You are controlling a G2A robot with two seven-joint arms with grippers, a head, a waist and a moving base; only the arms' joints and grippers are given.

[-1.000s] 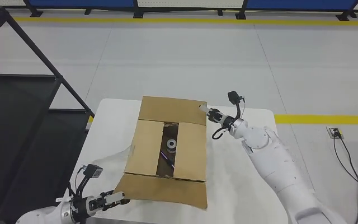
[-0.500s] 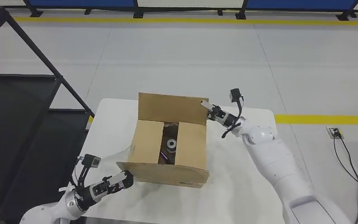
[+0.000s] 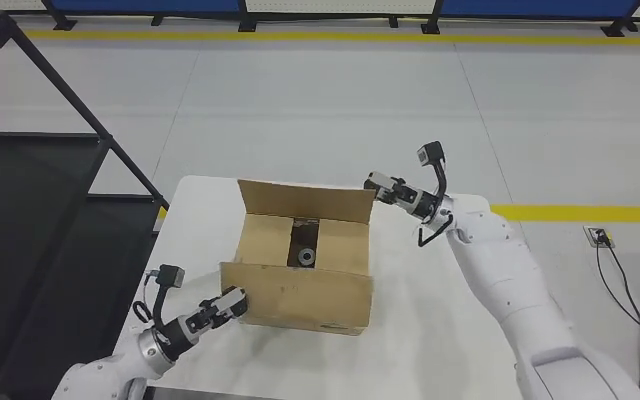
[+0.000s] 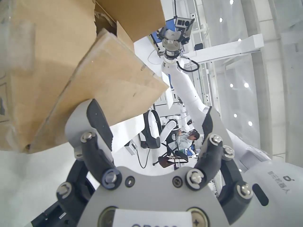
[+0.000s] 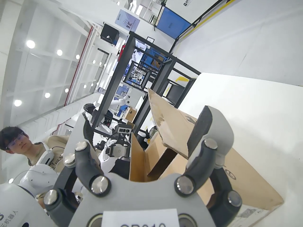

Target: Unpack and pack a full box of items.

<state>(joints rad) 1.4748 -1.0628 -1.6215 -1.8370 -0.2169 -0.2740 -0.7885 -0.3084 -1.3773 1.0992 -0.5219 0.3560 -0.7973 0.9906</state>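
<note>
- The cardboard box [image 3: 330, 308] stood on the white table [image 3: 430, 320]. Its two long outer flaps were raised, and its two inner flaps [image 3: 262, 240] lay flat over the opening.
- In the narrow gap between the inner flaps, a round metal part [image 3: 307, 258] sat inside the box.
- The left gripper [image 3: 236, 300] was at the near left corner of the box, beside the outer face of the near flap [image 3: 290, 285].
- In the left wrist view, the left gripper [image 4: 153, 119] had its fingers spread wide apart and gripped nothing. One finger [image 4: 99, 119] rested against the cardboard of the near flap [image 4: 113, 83], and the other finger stood free of the box.
- The right gripper [image 3: 376, 183] was at the far right corner of the box, at the end of the far flap [image 3: 305, 200].
- In the right wrist view, the right gripper [image 5: 144, 128] also had its fingers apart and clamped nothing. The torn end of the far flap [image 5: 165, 124] reached in between them and met one finger [image 5: 206, 124].
- The side of the box [image 5: 236, 173] lay just beyond that finger.
</note>
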